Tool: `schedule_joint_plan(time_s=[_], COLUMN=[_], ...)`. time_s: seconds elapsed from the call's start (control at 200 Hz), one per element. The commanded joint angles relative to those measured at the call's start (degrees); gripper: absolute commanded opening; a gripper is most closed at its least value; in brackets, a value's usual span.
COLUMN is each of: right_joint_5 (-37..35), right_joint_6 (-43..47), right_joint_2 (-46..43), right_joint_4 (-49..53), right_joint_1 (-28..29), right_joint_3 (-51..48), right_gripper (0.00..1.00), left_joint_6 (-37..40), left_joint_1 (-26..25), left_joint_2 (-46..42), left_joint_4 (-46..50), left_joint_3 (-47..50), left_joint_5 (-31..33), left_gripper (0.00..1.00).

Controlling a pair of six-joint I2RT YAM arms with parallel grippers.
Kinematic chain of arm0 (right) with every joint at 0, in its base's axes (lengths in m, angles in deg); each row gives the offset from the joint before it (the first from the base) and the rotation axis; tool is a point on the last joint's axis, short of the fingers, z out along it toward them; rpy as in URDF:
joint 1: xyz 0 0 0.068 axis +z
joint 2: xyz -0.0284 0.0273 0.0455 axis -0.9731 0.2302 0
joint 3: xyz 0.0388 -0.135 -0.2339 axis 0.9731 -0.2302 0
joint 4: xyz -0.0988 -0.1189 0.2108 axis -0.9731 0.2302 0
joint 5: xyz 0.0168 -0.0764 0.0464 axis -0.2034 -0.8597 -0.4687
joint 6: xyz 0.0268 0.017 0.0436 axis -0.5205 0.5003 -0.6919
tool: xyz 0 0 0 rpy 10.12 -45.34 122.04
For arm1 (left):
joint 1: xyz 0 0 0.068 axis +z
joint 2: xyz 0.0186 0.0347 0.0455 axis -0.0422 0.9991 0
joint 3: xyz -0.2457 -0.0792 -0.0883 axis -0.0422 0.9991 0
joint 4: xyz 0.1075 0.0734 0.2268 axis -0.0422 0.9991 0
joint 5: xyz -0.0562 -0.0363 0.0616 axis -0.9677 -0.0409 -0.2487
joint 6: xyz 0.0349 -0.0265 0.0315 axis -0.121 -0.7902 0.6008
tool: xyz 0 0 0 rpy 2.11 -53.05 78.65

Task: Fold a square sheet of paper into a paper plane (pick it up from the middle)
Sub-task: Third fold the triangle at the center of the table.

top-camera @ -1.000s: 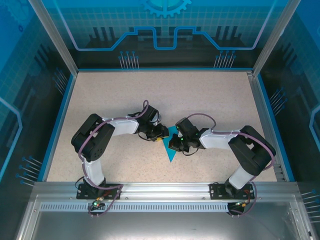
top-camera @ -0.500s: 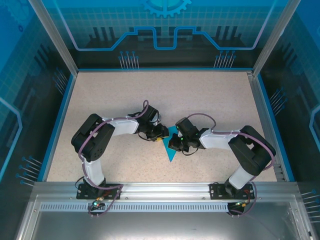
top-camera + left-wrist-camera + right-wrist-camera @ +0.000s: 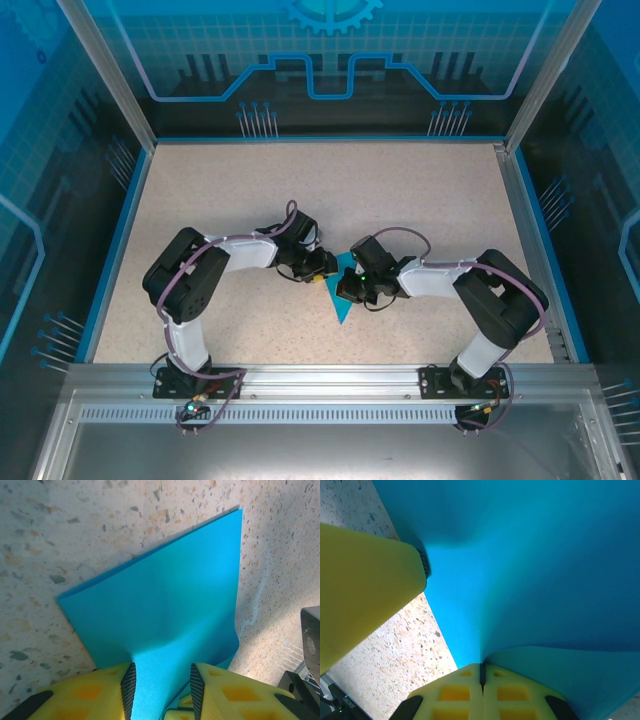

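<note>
The teal sheet of paper (image 3: 165,610), folded down to a smaller, pointed shape, lies at the middle of the table (image 3: 300,200) between the two arms, with its tip toward the near edge.

The right gripper (image 3: 482,672) has its fingers pressed together on one edge of the sheet, pinching it. The paper curves up out of that pinch, so the hold seems meant to raise one flap while the rest lies flat on the table.

The left gripper (image 3: 162,695) meets the sheet from the opposite side. Its fingers (image 3: 129,687) stand partly spread, with a smooth stretch of paper showing between them. The gap looks wider than the thin paper, so I judge that they stand at the sheet without clamping it, though the contact itself is hidden.

The two grippers sit very near each other over the same stretch of paper. In the right wrist view, one left finger hangs at the sheet's left edge. That closeness suits a fold: one side anchors and lifts, and the other is placed to steady the sheet or take it over. The sheet is thin, so any pull between the two could crumple it or slip it out of the pinch.
</note>
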Motion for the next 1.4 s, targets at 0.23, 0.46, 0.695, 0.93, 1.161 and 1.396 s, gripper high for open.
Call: schedule_joint_plan(time_s=[0.23,0.46,0.695,0.93,1.161,1.396], right_joint_5=[-1.22,-2.44,-2.69,-1.13,1.3,2.3], right_joint_6=[-0.39,0.06,0.49,2.02,2.4,2.73], right_joint_2=[2.84,2.58,1.65,0.23,-0.39,-0.74], right_joint_4=[-0.56,0.93,1.05,-0.99,-4.89,-6.26], right_joint_1=[0.92,1.14,1.21,0.74,-0.41,-1.69], right_joint_3=[-0.89,-1.37,-2.03,-3.13,-4.93,-6.5], right_gripper=[0.0,0.15,0.33,0.39,0.37,0.31], left_joint_6=[0.39,-0.55,-0.46,-0.46,-1.42,-2.54], left_joint_1=[-0.31,2.92,6.33,6.72,6.47,5.25], left_joint_2=[-1.39,-6.96,-10.77,-12.43,-12.7,-12.52], left_joint_4=[2.61,3.24,3.6,3.07,0.5,-1.31], left_joint_3=[-1.38,0.19,3.8,5.39,7.0,8.39], left_joint_5=[-0.44,1.99,2.0,0.06,-3.25,-4.49], left_gripper=[0.38,0.38,0.38,0.38,0.39,0.39])
